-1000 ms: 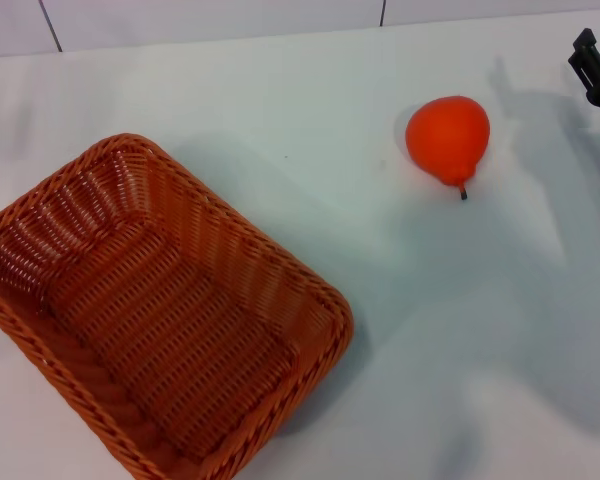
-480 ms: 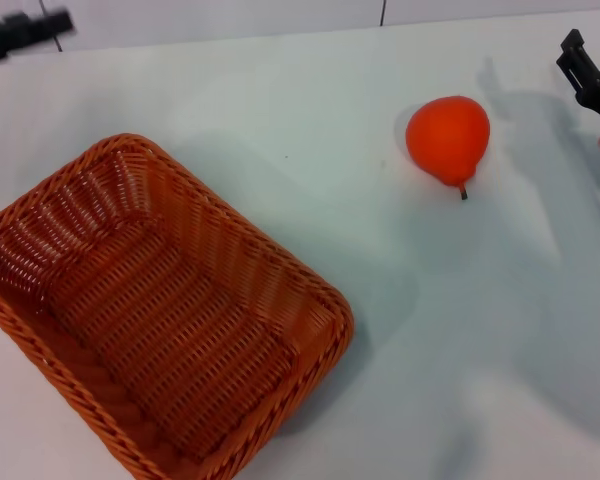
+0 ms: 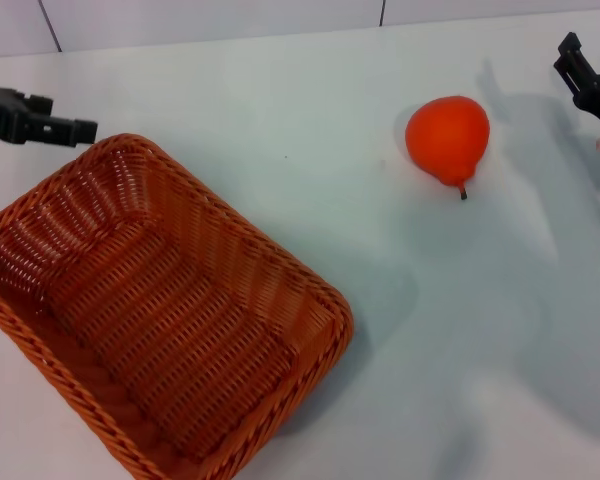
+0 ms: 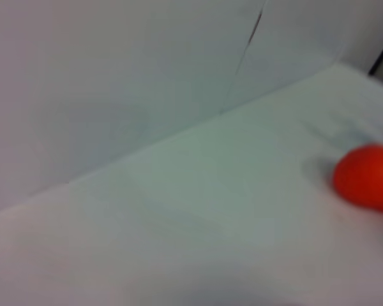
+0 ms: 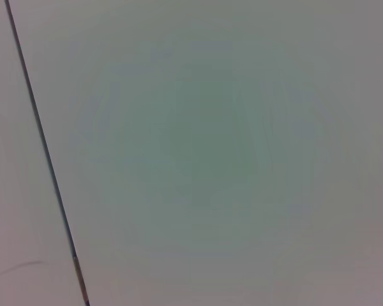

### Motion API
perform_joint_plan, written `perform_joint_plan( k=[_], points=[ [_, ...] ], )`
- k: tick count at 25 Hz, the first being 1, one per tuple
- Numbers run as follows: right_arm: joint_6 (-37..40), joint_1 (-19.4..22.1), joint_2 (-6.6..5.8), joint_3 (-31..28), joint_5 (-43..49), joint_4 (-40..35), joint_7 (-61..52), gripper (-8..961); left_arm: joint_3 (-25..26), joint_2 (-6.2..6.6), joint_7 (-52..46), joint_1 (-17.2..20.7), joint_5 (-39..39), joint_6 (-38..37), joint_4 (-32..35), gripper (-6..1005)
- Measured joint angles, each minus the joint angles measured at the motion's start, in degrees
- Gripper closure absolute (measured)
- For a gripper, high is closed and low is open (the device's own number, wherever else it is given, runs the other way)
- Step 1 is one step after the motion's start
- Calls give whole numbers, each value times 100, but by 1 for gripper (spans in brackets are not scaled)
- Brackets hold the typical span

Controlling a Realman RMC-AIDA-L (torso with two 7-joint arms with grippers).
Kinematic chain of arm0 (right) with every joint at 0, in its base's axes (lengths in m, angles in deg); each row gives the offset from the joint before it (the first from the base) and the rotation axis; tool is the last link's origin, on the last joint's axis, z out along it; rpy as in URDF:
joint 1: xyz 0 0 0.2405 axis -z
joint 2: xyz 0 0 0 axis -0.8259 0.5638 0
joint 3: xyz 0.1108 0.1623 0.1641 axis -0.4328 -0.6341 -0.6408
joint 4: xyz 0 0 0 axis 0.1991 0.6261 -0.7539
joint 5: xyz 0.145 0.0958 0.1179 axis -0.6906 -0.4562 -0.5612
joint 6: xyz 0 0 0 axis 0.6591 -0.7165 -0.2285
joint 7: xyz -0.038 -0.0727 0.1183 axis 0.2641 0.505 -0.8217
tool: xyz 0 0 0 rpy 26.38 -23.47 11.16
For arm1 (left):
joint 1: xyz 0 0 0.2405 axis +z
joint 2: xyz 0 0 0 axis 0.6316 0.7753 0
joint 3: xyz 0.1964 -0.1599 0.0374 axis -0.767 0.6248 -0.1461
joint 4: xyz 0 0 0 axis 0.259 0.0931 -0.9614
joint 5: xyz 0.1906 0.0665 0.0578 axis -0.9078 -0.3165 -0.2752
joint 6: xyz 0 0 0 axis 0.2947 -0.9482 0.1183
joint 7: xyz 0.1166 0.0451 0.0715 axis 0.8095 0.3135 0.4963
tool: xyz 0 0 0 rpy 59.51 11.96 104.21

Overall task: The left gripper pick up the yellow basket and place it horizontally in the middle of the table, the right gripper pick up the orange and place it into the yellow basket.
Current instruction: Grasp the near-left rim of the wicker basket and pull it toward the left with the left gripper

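The basket [image 3: 155, 310], orange-brown wicker, sits askew at the front left of the white table [image 3: 280, 110]. The left gripper [image 3: 65, 127], a slim black jaw, reaches in from the left edge, just beyond the basket's far rim and apart from it. The orange [image 3: 447, 138] lies on the table at the right; it also shows in the left wrist view [image 4: 367, 177]. The right gripper [image 3: 585, 75], a black claw, is at the right edge, to the right of the orange and clear of it. The right wrist view shows only plain surface with a dark seam.
A wall with a dark seam [image 3: 383, 12] runs along the table's far edge. The wall seam also shows in the left wrist view [image 4: 242, 57].
The left gripper has come into view from the upper left and moved down and right toward the basket's far rim. The right gripper has shifted slightly left. Basket and orange have not moved.
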Motion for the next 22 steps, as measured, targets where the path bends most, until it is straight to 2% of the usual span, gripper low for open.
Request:
perform_joint_plan(
  k=[3, 8, 11, 14, 15, 22],
  points=[
    [-8, 2, 1, 5, 0, 0, 0, 19, -8, -37, -96, -69, -507, -120, 101, 109],
    [-26, 4, 5, 9, 0, 0, 0, 19, -25, -106, -107, -87, -826, -216, 114, 109],
    [-31, 4, 10, 15, 0, 0, 0, 19, -25, -186, -112, -94, -1078, -227, 131, 110],
    [-33, 3, 10, 15, 0, 0, 0, 19, -34, -327, -117, -104, -1389, -226, 180, 110],
    [-34, 2, 10, 15, 0, 0, 0, 19, -34, -327, -117, -104, -1389, -226, 180, 119],
    [-41, 0, 12, 14, 0, 0, 0, 19, -32, -540, -114, -145, -1875, -132, 234, 180]
  ],
)
